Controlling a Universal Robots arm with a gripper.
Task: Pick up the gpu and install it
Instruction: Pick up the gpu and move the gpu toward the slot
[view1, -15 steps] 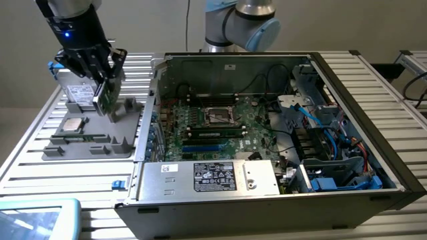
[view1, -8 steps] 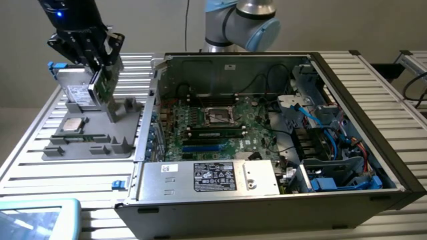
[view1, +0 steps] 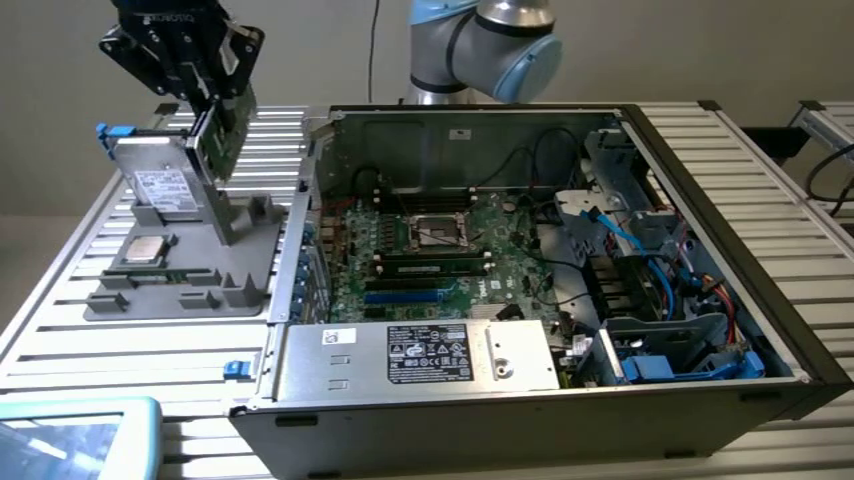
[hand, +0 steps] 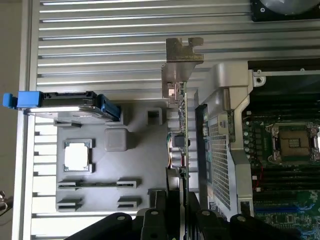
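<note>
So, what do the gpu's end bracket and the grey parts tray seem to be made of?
On the gpu, the end bracket looks like bare sheet metal: silvery, thin, with a bent tab. The grey parts tray is probably moulded plastic: matt, even grey, with raised blocks.

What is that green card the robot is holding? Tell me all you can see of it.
The gpu is a thin green circuit board with a silver metal bracket at one end. It hangs on edge, gripped by the jaws of the gripper at the end away from the bracket, over the grey tray beside the open computer case.
</note>
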